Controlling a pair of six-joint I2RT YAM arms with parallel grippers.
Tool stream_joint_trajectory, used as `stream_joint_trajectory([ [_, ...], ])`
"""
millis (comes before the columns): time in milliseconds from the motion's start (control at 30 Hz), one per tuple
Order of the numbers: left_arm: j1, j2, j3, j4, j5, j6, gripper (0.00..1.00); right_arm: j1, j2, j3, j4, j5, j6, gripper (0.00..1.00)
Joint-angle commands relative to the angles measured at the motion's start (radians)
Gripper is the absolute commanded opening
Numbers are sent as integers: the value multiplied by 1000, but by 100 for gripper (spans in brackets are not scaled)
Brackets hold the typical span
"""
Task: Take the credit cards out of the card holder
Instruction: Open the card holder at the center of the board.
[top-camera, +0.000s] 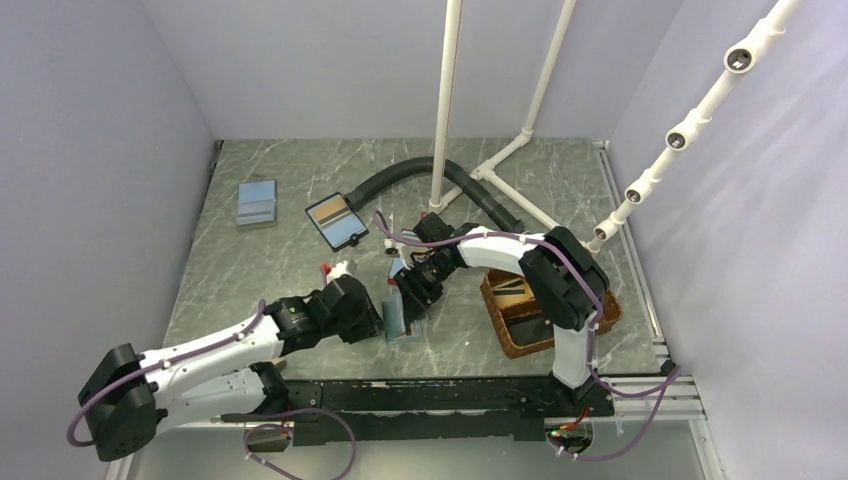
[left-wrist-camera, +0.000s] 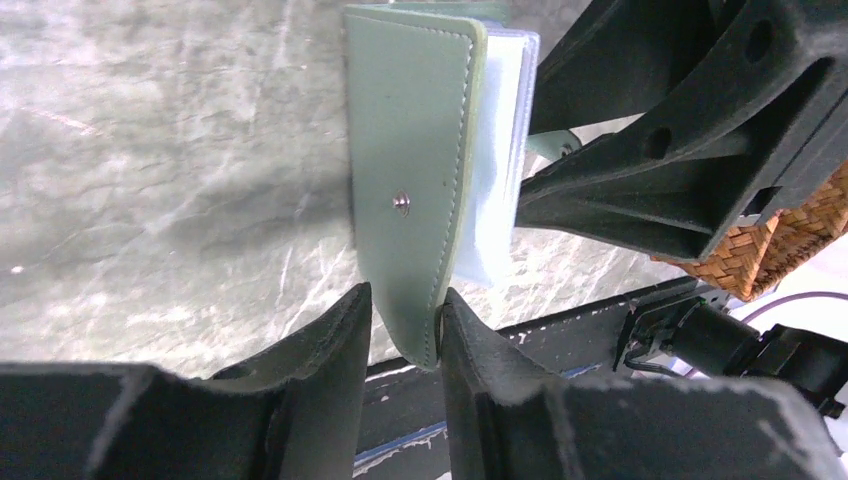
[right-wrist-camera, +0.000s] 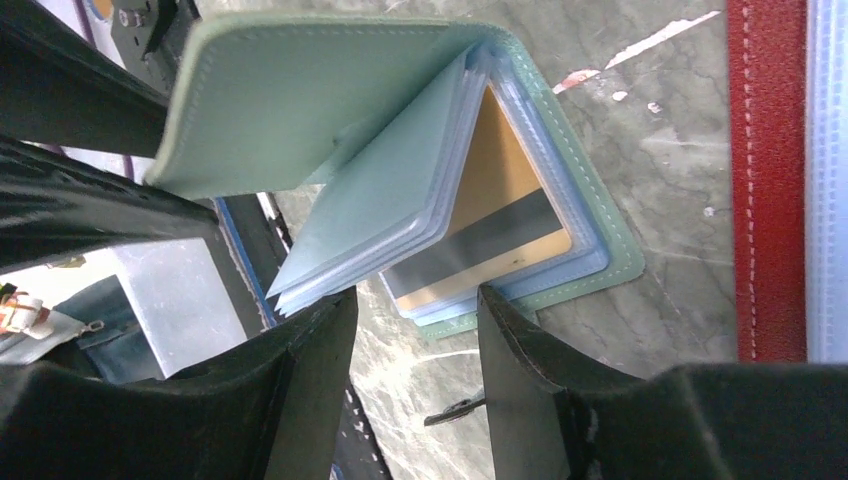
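Right now my left hand (left-wrist-camera: 403, 322) is closing around one edge of the card holder (left-wrist-camera: 412, 150). One fingertip is on each side of its green cover, and that cover stands up off the table (left-wrist-camera: 150, 160). The holder lies open near the front of the table, between my two arms. Its other cover rests flat on the stone, and the clear sleeves fan out between the two covers. A tan credit card (right-wrist-camera: 505, 170) with a dark stripe sits in a sleeve lying on the flat cover. My right hand (right-wrist-camera: 415, 310) is about half open and has hold of nothing. Its fingers stand on either side of the card's lower corner. One fingertip (right-wrist-camera: 325, 330) is just beside the fanned sleeve corners, though I cannot tell whether it touches them. A red-edged holder (right-wrist-camera: 768, 180) lies just beside the open one, and a woven basket (top-camera: 505, 338) stands to the right.
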Motion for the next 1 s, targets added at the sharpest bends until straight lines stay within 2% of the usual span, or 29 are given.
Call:
stream_joint_trajectory([
  [0,24,-82,-20,-135,-59,-93,35,6,5,38,1,59,5,50],
  [100,60,-86,-55,-222,-27,-168,38,6,12,40,-2,63,5,49],
  [200,77,-53,-65,-261,2,-203,49,7,18,44,-5,56,1,49],
  [300,80,-12,-24,-288,-10,-182,57,7,17,45,-5,41,0,49],
  [467,88,35,63,-336,-41,-108,60,8,-2,51,-15,44,-16,50],
  [533,96,43,69,-337,-44,-94,57,5,-28,59,-28,59,-40,51],
  [767,137,50,13,-301,3,-72,28,0,-150,44,-48,107,-107,56],
  [967,158,28,-13,-267,28,-57,20,0,-182,60,-68,93,-138,56],
])
